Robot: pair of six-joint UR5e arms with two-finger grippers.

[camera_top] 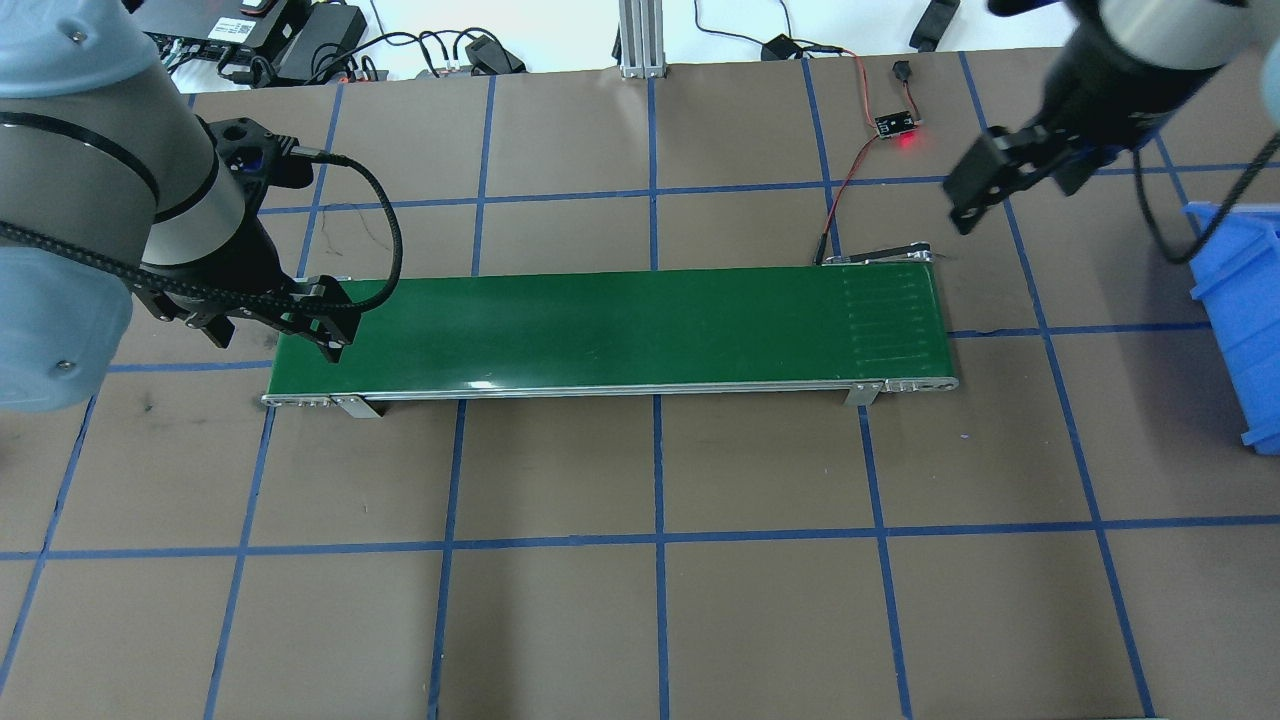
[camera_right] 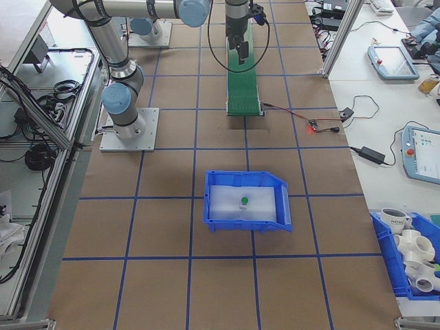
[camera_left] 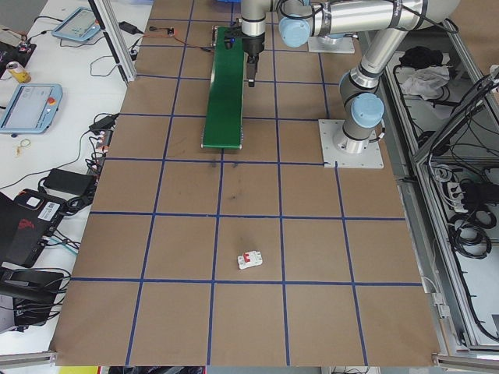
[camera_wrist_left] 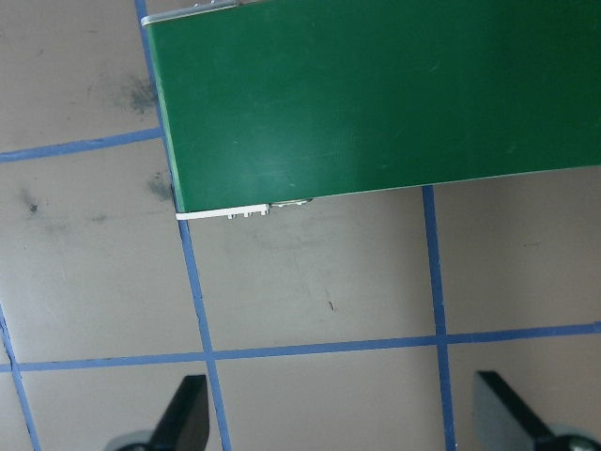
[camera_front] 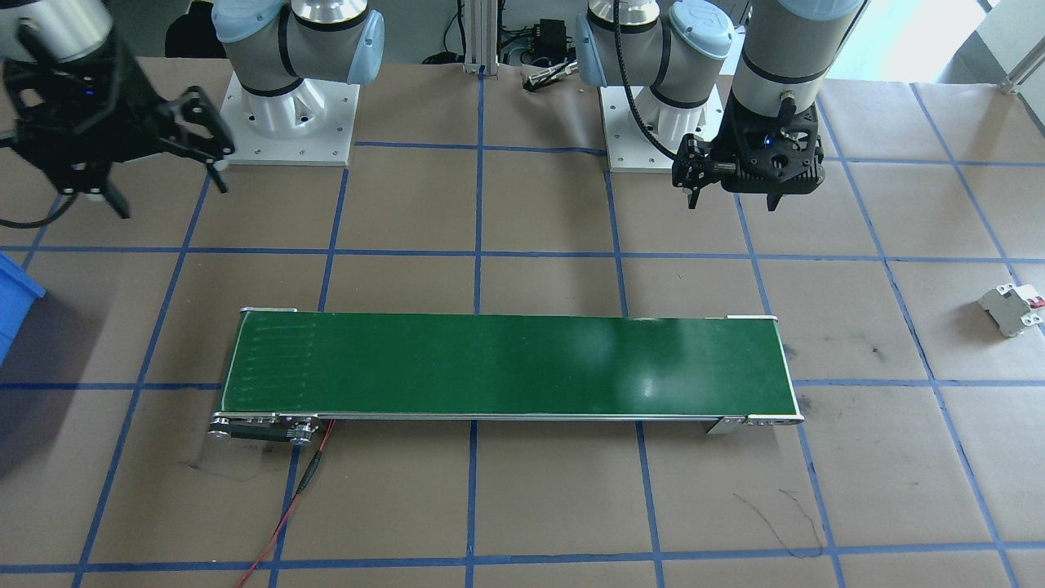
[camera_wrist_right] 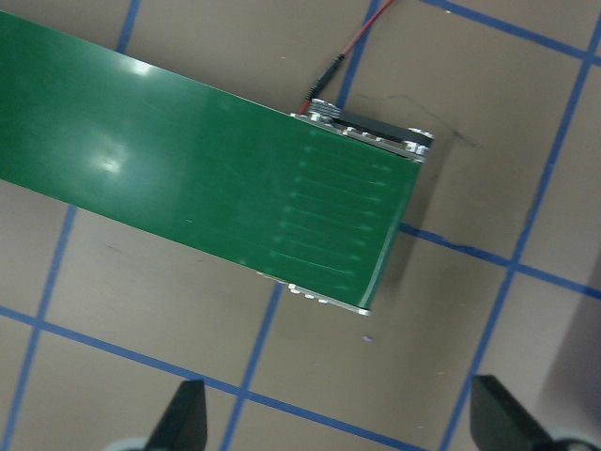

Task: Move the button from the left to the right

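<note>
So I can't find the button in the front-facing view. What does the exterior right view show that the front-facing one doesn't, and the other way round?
Only exterior right shows the whole blue plastic bin, with the small green-capped button lying inside it on the robot's right side.

Only the front-facing view shows the grey-white circuit breaker with a red tab on the brown paper near the robot's left end, and just a corner of the bin.

Both show the long green conveyor belt, bare on top, and both arms near its ends, the left gripper and right gripper holding nothing, jaws apart.

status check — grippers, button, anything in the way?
Left gripper open, empty, over table beside conveyor end. Right gripper open, empty. Button sitting in blue bin. Belt bare; nothing in the way.
</note>
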